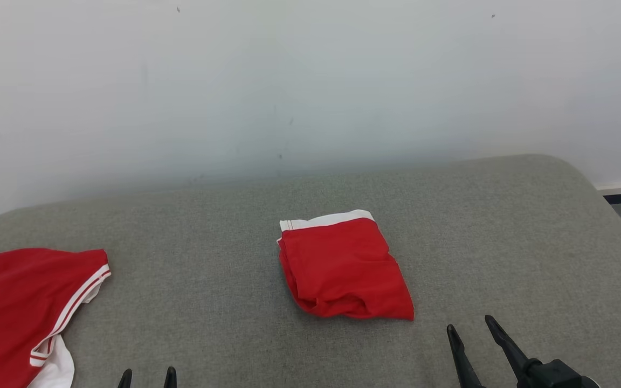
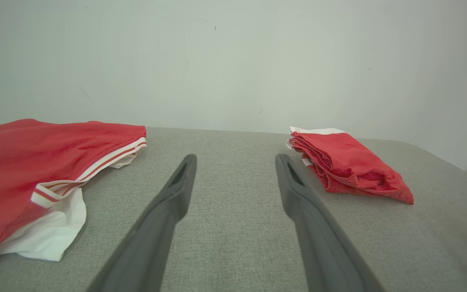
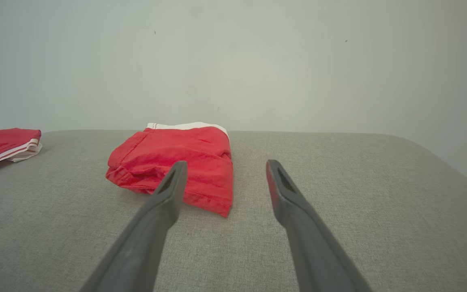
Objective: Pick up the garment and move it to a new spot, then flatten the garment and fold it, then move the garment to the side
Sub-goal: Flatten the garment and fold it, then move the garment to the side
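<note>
Nearest us, we are holding our left gripper (image 1: 147, 375) and right gripper (image 1: 470, 324) with fingers spread wide, pinching nothing, at the near edge of the grey upholstered surface (image 1: 515, 242). Just beyond the right gripper, the folded red shorts (image 1: 343, 267) with a white waistband are lying mid-surface. A red jersey (image 1: 14, 307) with white striped trim is sprawling well apart at the left, before the pale wall (image 1: 310, 81).
</note>
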You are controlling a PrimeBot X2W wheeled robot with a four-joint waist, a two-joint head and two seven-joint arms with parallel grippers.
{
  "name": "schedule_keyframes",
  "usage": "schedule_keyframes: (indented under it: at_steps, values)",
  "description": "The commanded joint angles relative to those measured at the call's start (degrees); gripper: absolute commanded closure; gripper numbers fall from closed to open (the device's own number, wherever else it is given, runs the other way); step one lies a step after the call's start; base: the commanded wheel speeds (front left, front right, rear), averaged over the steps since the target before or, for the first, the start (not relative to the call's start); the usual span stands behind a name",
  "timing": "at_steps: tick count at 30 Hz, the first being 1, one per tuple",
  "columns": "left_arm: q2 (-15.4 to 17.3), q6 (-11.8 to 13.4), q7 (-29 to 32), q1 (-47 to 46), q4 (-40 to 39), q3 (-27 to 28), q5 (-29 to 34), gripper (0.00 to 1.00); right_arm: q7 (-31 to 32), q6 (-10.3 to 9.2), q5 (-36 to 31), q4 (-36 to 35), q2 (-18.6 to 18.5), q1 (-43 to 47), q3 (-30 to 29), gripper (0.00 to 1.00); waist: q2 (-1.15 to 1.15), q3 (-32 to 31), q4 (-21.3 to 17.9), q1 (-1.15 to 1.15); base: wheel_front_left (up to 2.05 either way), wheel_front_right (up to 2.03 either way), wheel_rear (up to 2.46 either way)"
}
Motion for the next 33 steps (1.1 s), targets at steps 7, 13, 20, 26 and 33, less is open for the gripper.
schedule_keyframes:
  at_steps: [7, 13, 20, 26, 33]
  values:
    - [-0.8, -1.3, -0.2, 2.0, 0.7, 1.2, 1.8, 0.00, -0.1, -0.05, 0.1, 1.0, 0.2, 1.5, -0.4, 0.00, 0.00, -1.1, 0.5, 0.01, 0.00, 0.00, 0.00]
    - [-1.0, -1.8, -0.2, 2.0, 1.1, 1.0, 2.3, 0.00, -0.1, -0.05, 0.4, 1.3, 0.5, 2.0, -0.8, 0.00, 0.00, -1.2, 1.0, 0.01, 0.00, 0.00, 0.00]
    - [-1.1, -2.1, -0.2, 2.1, 1.5, 0.6, 2.5, 0.00, -0.1, -0.05, 0.8, 1.5, 0.6, 2.3, -0.9, 0.00, 0.00, -1.2, 1.3, 0.01, 0.00, 0.00, 0.00]
    - [-1.1, -2.2, -0.2, 1.7, 1.8, 0.0, 2.3, 0.00, -0.1, -0.04, 1.9, 2.4, 0.3, 1.6, -0.3, 0.00, 0.00, -1.0, 1.8, 0.01, 0.00, 0.00, 0.00]
    - [-1.1, -2.5, -0.2, 0.9, 2.2, -1.5, 2.2, 0.00, -0.1, -0.04, 7.8, 10.6, -0.1, -4.2, 2.2, 0.00, 0.00, -0.3, 3.5, 0.01, 0.00, 0.00, 0.00]
